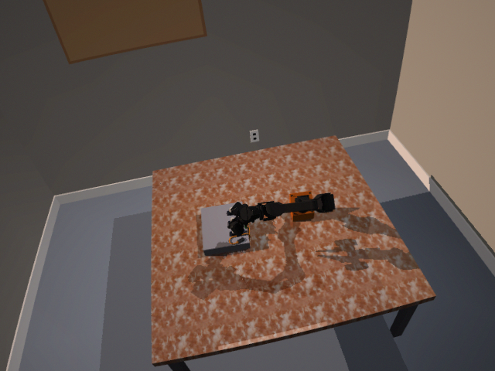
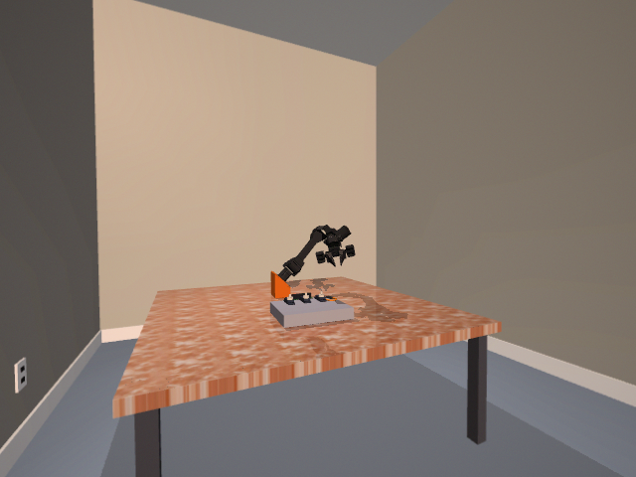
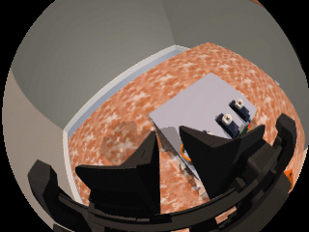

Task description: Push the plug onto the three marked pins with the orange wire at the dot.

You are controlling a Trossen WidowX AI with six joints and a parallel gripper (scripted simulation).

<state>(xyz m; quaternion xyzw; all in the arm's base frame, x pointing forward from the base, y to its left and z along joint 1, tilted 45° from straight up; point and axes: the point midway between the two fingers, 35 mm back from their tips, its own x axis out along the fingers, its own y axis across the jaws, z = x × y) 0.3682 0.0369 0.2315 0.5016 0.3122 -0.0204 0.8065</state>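
Observation:
The printed holder [image 1: 213, 229] [image 2: 319, 314] [image 3: 185, 103] is a light grey block on the table. Small dark servos stand on it; two show in the wrist view, one servo [image 3: 226, 126] nearer and another servo [image 3: 238, 109] behind. An orange wire loop [image 1: 231, 241] [image 2: 332, 298] [image 3: 184, 154] lies on the holder top, with a small dark piece [image 1: 240, 240] beside it, probably the plug. My gripper [image 2: 338, 265] [image 3: 167, 132] is partly open and empty, pointing down well above the holder. A finger hides part of the holder in the wrist view. The pins, dot and plug holes are too small or hidden to tell.
An orange bracket [image 1: 302, 216] [image 2: 279, 287] stands at the arm's base, beyond the holder's pin side. The marbled table [image 1: 279, 315] [image 2: 205, 349] carries the holder and arm, with arm shadows across it. A green and red strip [image 3: 244, 130] shows beside the servos.

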